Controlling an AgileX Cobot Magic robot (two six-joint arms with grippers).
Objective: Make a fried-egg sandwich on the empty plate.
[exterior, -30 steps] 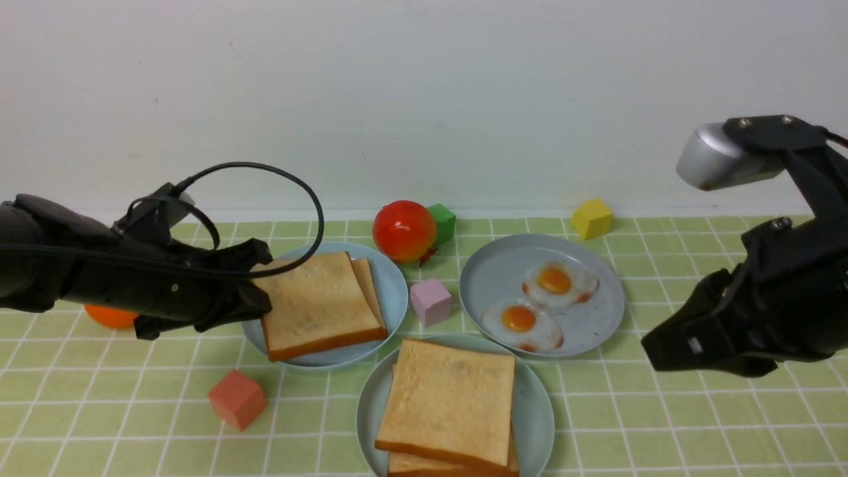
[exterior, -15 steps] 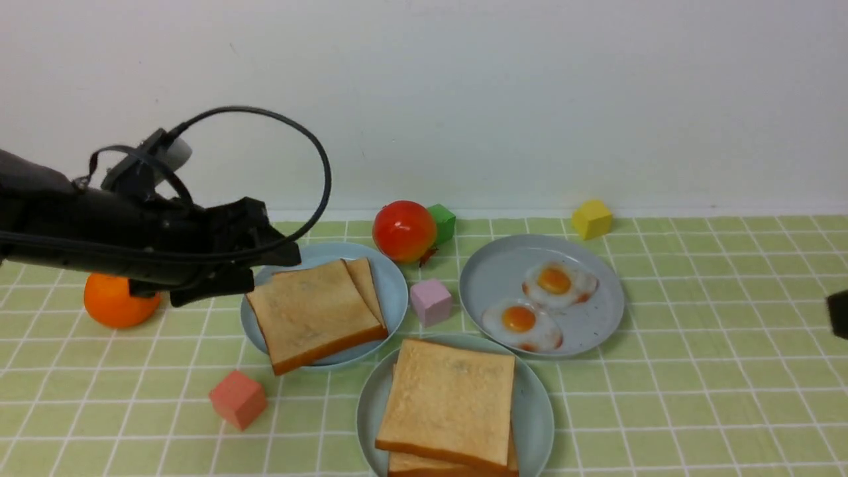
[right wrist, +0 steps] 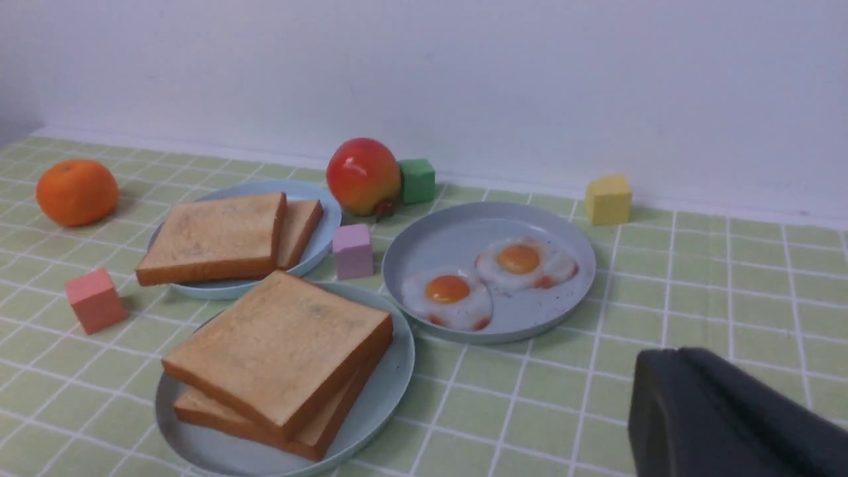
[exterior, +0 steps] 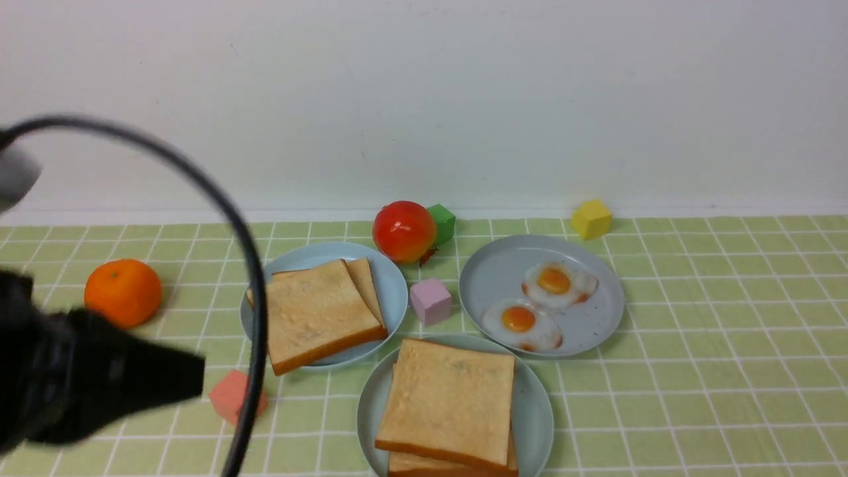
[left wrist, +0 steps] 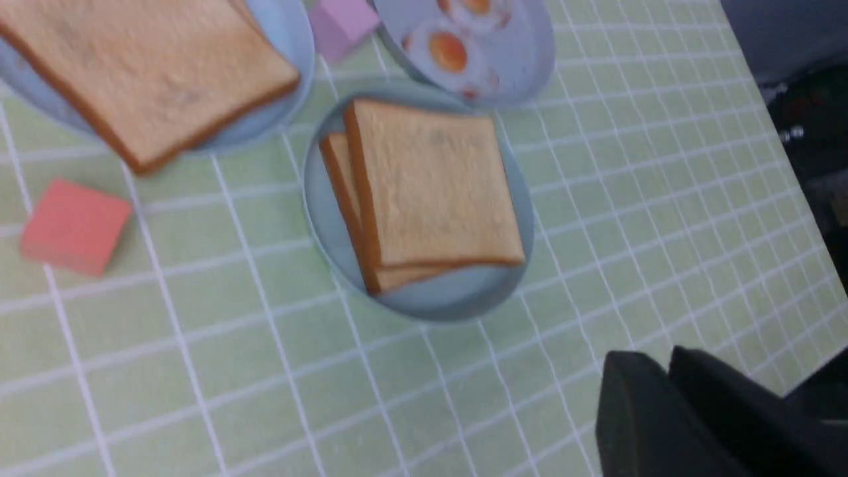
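Observation:
The task's plate (exterior: 540, 412) is the one nearest me, and two toast slices (exterior: 450, 397) lie stacked on it, the top one slightly askew. No egg shows between them. My left gripper (exterior: 197, 375) hovers shut and empty at the near left, well clear of the plates. In the left wrist view its black fingertips (left wrist: 636, 371) press together over bare cloth, beside the stacked toast (left wrist: 430, 189). My right gripper (right wrist: 672, 358) is out of the front view. Its own view shows it shut and empty, near the plate of fried eggs (right wrist: 517, 260).
A back-left plate (exterior: 395, 286) carries two loose toast slices (exterior: 318, 317), the top one overhanging its rim. The right plate (exterior: 599, 328) holds two fried eggs (exterior: 555, 281). Around them are an orange (exterior: 122, 291), a red fruit (exterior: 404, 230), and salmon (exterior: 228, 396), lilac (exterior: 430, 301), green (exterior: 442, 222) and yellow (exterior: 591, 217) cubes.
My left gripper left the back-left toast, which slid to overhang its plate, and pulled back to the near left. The right arm withdrew out of the front view.

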